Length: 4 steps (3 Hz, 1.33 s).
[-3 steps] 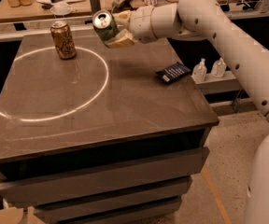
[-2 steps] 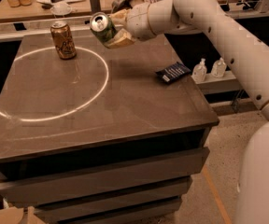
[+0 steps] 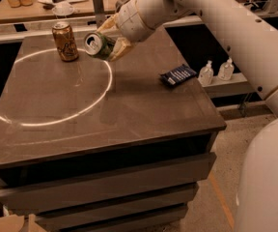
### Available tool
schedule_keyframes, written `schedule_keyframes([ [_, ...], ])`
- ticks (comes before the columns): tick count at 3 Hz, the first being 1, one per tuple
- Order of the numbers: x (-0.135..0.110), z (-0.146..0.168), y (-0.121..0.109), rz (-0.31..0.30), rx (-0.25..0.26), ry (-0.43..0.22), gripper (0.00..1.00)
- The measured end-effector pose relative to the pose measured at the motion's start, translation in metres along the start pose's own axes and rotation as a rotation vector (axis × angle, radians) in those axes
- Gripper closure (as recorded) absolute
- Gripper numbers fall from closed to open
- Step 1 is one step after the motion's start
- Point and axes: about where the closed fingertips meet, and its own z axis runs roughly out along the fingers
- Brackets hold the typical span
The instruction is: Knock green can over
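The green can (image 3: 99, 44) is tilted on its side, its silver top facing me. It is held in the air just above the back of the dark table (image 3: 129, 115). My gripper (image 3: 112, 36) is shut on it, with one pale finger above the can and one finger (image 3: 121, 49) below it. The arm reaches in from the upper right. The bronze can (image 3: 65, 41) stands upright on the table, a short way left of the green can and apart from it.
A dark blue packet (image 3: 177, 74) lies near the table's right edge. Two small white bottles (image 3: 214, 71) stand on a low ledge to the right. A cluttered bench (image 3: 57, 4) runs behind. A bright ring of light (image 3: 57, 120) marks the tabletop.
My gripper has moved slightly left with the green can in it, closer to the bronze can. The bronze can has not moved.
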Motion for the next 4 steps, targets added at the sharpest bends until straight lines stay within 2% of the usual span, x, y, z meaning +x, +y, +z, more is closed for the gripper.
schedule_keyframes([
  [1,-0.013,-0.002,0.011,-0.103,-0.092,0.035,1.0],
  [2,-0.011,-0.002,0.022,-0.16,-0.131,0.082,1.0],
  [3,-0.01,-0.001,0.024,-0.163,-0.135,0.086,1.0],
  [4,-0.02,0.006,0.023,-0.246,-0.208,0.105,1.0],
])
